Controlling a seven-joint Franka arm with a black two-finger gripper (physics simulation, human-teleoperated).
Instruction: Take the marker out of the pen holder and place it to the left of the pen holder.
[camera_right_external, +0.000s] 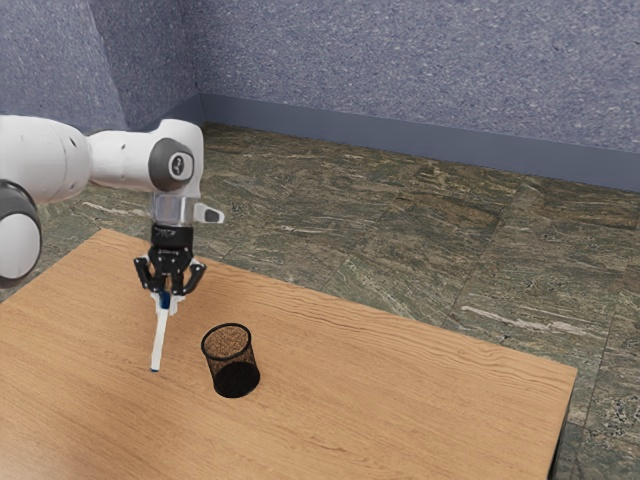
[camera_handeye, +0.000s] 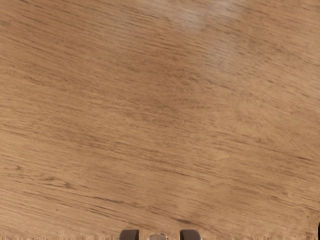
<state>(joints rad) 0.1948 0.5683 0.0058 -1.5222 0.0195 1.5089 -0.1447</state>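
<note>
Gripper is clasping the white marker near its upper end beside the black mesh pen holder, presumably keeping the lower end free for placing.

The top of the marker is hidden by the tool; edges crop the arm and table.

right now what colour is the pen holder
The pen holder is black, seen best in the exterior view.
</note>
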